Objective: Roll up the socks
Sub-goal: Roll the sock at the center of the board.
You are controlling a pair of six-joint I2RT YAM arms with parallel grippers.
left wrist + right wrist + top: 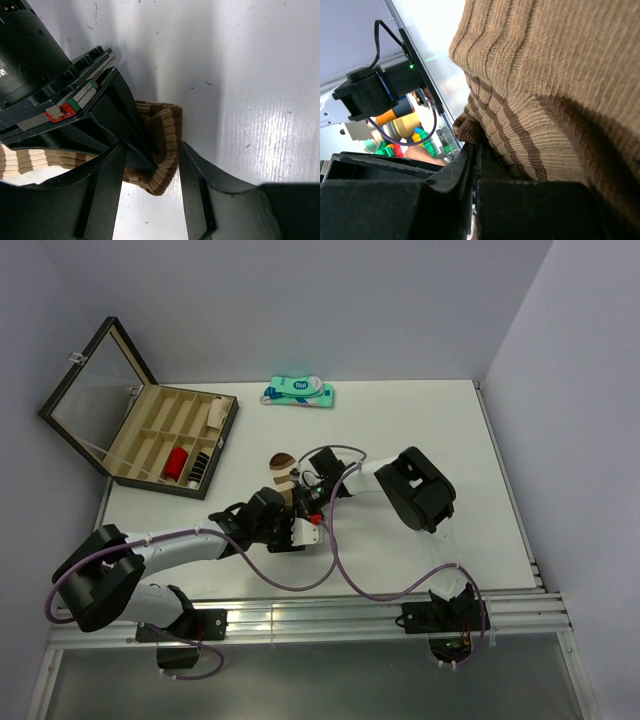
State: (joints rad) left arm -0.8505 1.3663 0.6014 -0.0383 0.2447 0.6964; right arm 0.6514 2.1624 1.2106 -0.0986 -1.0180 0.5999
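My right gripper [475,152] is clamped on the brown, tan-banded ribbed sock [545,100]; my left gripper [151,155] is part open, straddling its folded end. Teal-and-white flat package's [298,393] print: unreadable.

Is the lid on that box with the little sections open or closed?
Open. The lid stands tipped up and back from the box, so the top view looks straight down into its compartments.

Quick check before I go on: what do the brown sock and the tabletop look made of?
The brown sock looks like ribbed knit fabric, soft and matte; fine ridges and tan bands show, fibre unclear. The tabletop looks like a hard, smooth white surface, semi-gloss; it reflects light in streaks and bears small scuffs, perhaps laminate or coated board.
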